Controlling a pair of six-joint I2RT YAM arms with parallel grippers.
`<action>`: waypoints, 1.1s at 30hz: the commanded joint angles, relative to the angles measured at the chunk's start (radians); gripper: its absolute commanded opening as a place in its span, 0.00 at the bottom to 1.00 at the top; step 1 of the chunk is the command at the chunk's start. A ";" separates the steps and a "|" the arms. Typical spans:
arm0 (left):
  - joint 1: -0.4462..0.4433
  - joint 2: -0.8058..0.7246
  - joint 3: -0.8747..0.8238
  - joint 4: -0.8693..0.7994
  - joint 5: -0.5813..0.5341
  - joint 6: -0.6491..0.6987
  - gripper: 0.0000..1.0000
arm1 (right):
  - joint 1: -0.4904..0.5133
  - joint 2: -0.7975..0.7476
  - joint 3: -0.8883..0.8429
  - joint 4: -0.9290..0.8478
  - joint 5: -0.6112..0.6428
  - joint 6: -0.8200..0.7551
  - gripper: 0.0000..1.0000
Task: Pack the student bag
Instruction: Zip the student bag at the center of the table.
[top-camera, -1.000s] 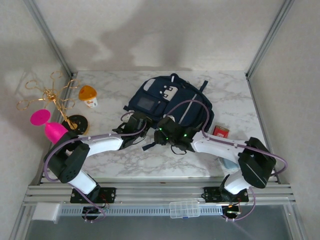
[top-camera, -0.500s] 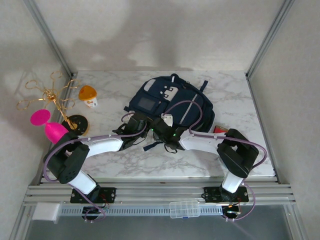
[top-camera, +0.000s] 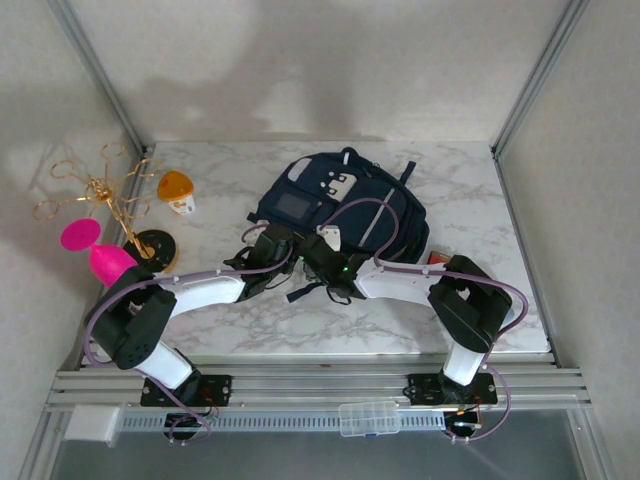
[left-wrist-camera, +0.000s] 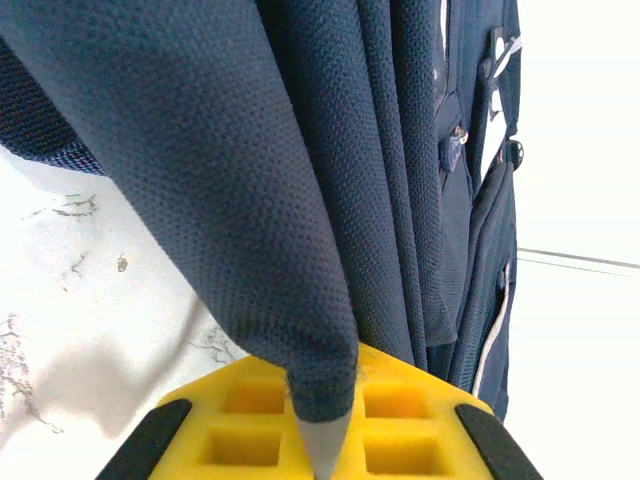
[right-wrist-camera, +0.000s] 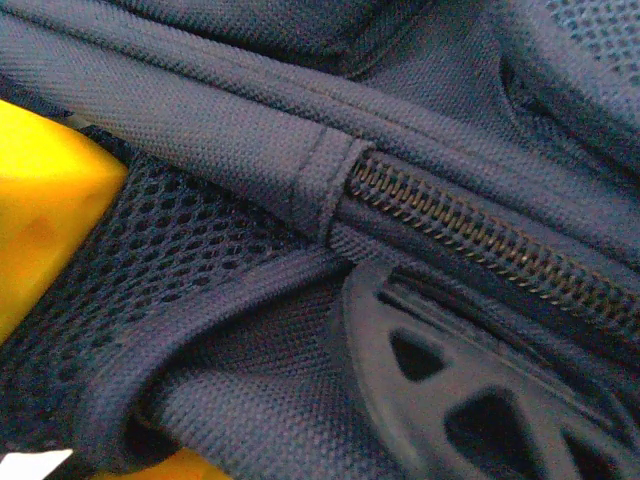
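Reaching inward, left claw (top-camera: 274, 245) pinches student bag (top-camera: 372, 195); grip of right claw (top-camera: 322, 247) unclear.

Fingertips of left gripper (top-camera: 268, 246) and right gripper (top-camera: 322, 250) are buried in the student bag's (top-camera: 345, 200) near edge (jaw spacing unreadable). Red item (top-camera: 438, 259) mostly hidden behind the right arm (top-camera: 400, 285). Black buckle (right-wrist-camera: 450, 400) in the right wrist view runs off the bottom edge.
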 joint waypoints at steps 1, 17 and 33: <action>-0.026 -0.067 -0.001 0.051 0.040 -0.010 0.00 | -0.001 -0.036 -0.008 0.102 0.090 -0.079 0.25; -0.024 -0.067 0.012 0.051 0.046 -0.009 0.00 | 0.004 -0.070 -0.122 0.268 0.116 -0.332 0.30; 0.005 -0.074 0.013 0.018 0.012 0.009 0.00 | -0.012 -0.115 -0.172 0.190 0.071 -0.324 0.00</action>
